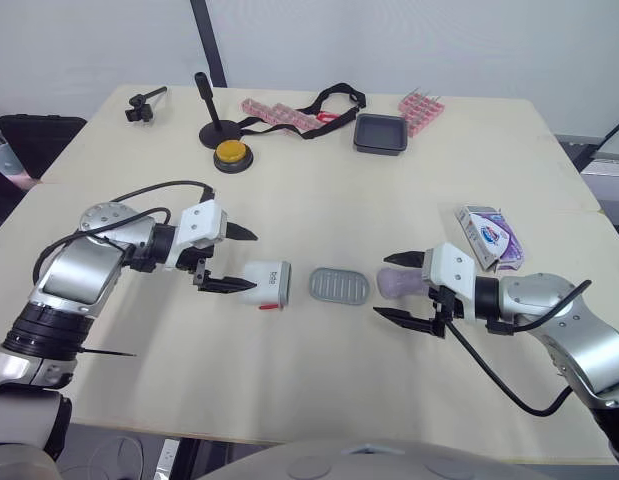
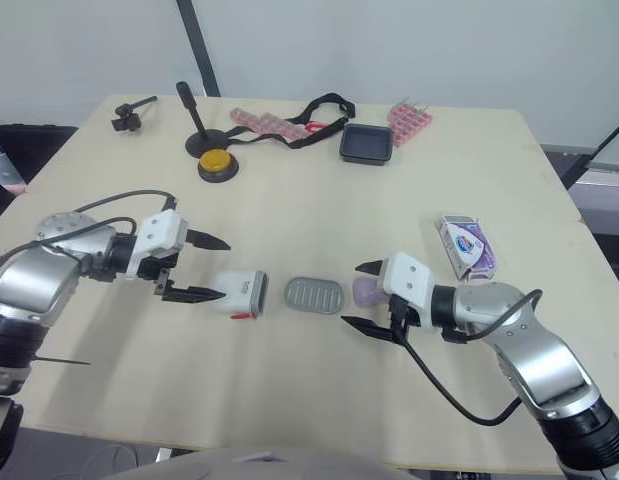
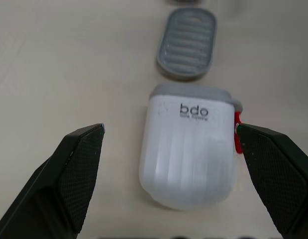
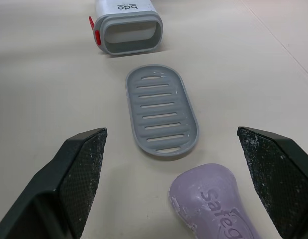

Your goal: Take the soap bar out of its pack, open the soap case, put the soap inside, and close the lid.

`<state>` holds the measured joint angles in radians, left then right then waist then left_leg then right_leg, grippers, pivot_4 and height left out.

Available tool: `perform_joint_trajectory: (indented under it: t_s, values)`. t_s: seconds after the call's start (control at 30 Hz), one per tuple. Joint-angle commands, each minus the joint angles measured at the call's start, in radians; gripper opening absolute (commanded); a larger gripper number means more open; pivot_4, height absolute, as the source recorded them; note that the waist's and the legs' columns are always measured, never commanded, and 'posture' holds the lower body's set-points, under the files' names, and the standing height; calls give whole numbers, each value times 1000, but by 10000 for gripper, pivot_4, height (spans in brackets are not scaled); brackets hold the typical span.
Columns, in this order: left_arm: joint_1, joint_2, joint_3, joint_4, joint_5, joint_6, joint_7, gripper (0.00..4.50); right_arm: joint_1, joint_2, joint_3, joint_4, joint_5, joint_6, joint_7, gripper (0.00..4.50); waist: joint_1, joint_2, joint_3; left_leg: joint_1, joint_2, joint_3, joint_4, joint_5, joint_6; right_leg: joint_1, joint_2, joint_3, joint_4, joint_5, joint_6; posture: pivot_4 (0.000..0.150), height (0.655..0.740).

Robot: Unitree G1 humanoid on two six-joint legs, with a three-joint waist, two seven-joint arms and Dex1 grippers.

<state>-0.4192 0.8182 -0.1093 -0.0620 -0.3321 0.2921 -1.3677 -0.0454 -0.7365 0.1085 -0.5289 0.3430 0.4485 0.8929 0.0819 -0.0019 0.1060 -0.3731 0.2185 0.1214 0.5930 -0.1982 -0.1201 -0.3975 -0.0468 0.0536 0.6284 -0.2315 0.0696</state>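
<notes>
Flanking the drawn-out grey tray (image 1: 339, 285), left gripper (image 1: 254, 261) gapes wide at the white case (image 1: 267, 284), right gripper (image 1: 383, 285) likewise at the soap bar (image 1: 399, 282), likely for loading.

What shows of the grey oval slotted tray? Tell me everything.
The grey oval plastic tray lies flat on the beige table, raised rim upward, with a row of parallel slots across its floor, and it is empty. It sits between the open mouth of the white soap case and the purple soap bar, apart from both. Only the table touches it.
</notes>
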Motion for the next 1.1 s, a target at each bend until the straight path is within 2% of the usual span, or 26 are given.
perform_joint_trajectory:
  t_s: [0.03, 0.17, 0.27, 0.57, 0.77, 1.1]
  values:
    - [7, -16, 51, -79, -76, 22, 15, 44916, -19, -17, -26, -13, 9, 15, 0, 45000, 0, 0, 0, 0, 0, 0, 0, 0, 0, 0, 0, 0, 0, 0, 0, 1500, 7395]
    - [56, -81, 68, -131, -134, -24, 26, 44916, -40, -44, -17, 6, -18, 51, -7, 45000, -2, 0, 0, 0, 0, 0, 0, 0, 0, 0, 0, 0, 0, 0, 0, 1500, 7395]
    - [105, -92, 41, -201, -147, 1, 33, 44916, -70, -88, 2, 3, -28, 110, 4, 45000, -2, 0, 0, 0, 0, 0, 0, 0, 0, 0, 0, 0, 0, 0, 0, 1500, 7395]
    - [168, -123, 12, -288, -153, 11, 94, 44916, -282, -249, 157, 73, -142, 224, 110, 45000, -3, 0, 0, 0, 0, 0, 0, 0, 0, 1, 0, 0, 0, 0, 0, 1500, 7395]
    - [214, -145, -11, -265, -104, -62, 111, 44916, -407, -250, 256, 160, -189, 227, 198, 45000, -4, 0, 0, 0, 0, 0, 0, 0, 0, 0, 1, 1, 1, 0, 0, 1500, 7395]
    - [238, -133, -20, -200, -39, -135, 135, 44916, -503, -195, 369, 239, -279, 226, 251, 45000, -5, 0, 0, 0, 1, 0, 3, 0, 1, -1, 1, 2, 4, 0, 0, 1500, 7395]
